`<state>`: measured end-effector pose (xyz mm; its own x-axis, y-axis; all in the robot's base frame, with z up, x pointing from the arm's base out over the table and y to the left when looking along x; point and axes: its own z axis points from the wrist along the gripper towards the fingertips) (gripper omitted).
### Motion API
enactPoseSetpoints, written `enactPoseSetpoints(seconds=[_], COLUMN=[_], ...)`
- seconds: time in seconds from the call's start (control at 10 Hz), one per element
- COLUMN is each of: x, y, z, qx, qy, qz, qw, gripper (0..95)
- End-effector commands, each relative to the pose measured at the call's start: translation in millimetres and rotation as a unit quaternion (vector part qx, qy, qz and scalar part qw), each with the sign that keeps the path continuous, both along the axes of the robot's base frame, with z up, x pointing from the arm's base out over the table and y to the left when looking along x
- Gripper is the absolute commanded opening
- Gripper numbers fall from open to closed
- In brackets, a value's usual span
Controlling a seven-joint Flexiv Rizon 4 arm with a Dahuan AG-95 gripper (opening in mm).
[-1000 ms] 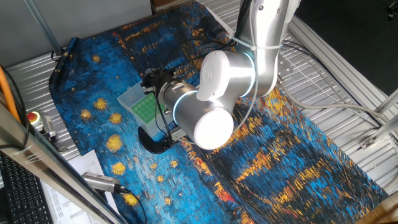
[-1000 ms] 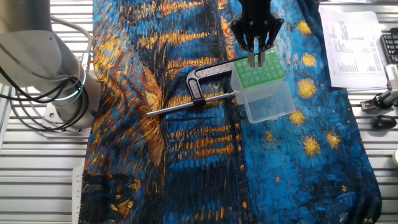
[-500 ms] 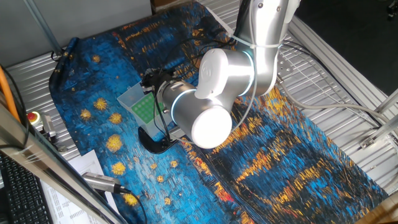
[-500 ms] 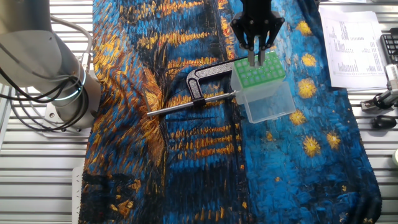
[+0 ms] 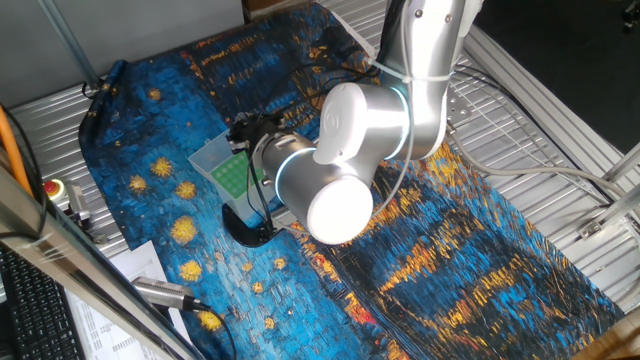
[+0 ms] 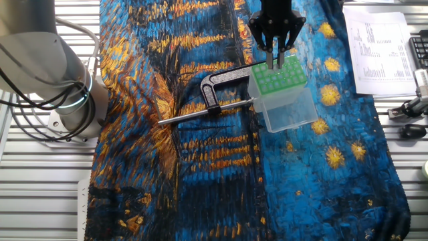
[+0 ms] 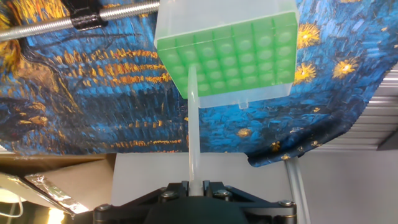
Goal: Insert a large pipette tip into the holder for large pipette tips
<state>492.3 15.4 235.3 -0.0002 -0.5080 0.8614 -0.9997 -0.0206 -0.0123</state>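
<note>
While the gripper point(image 6: 275, 60) hangs over the near-clamp edge of the holder for large pipette tips point(image 6: 281, 94), its jaws are pressed close together on the wide end of the large pipette tip point(image 7: 192, 124), pinching it so that it stands along the fingers. In the hand view the tip's narrow end meets the green grid point(image 7: 233, 56) at a hole in the second row from the left edge; whether it has entered the hole cannot be told. The other holes of the grid that show look unfilled, and the box's clear lower body appears to hold nothing.

The holder stands upright on a blue and orange painted cloth point(image 6: 200, 167) that covers the tabletop. Just beside it lies a black C-shaped clamp point(image 6: 217, 84), its long metal rod point(image 6: 200, 114) pointing away from the box. Around the cloth the ribbed metal tabletop point(image 6: 40, 194) shows, with printed papers point(image 6: 381, 47) at one corner and a keyboard point(image 5: 30, 310) at the edge.
</note>
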Motion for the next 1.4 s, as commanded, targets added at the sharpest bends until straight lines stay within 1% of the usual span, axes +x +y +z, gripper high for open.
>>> enactPoseSetpoints(seconds=[0.1, 1.4], x=[-0.8, -5.2], y=[2.0, 18.0], z=[-0.3, -1.0], qx=[0.0, -0.001], qy=[-0.001, 0.002], qz=[-0.003, -0.007], qw=[1.0, 1.0], gripper=[0.0, 0.0])
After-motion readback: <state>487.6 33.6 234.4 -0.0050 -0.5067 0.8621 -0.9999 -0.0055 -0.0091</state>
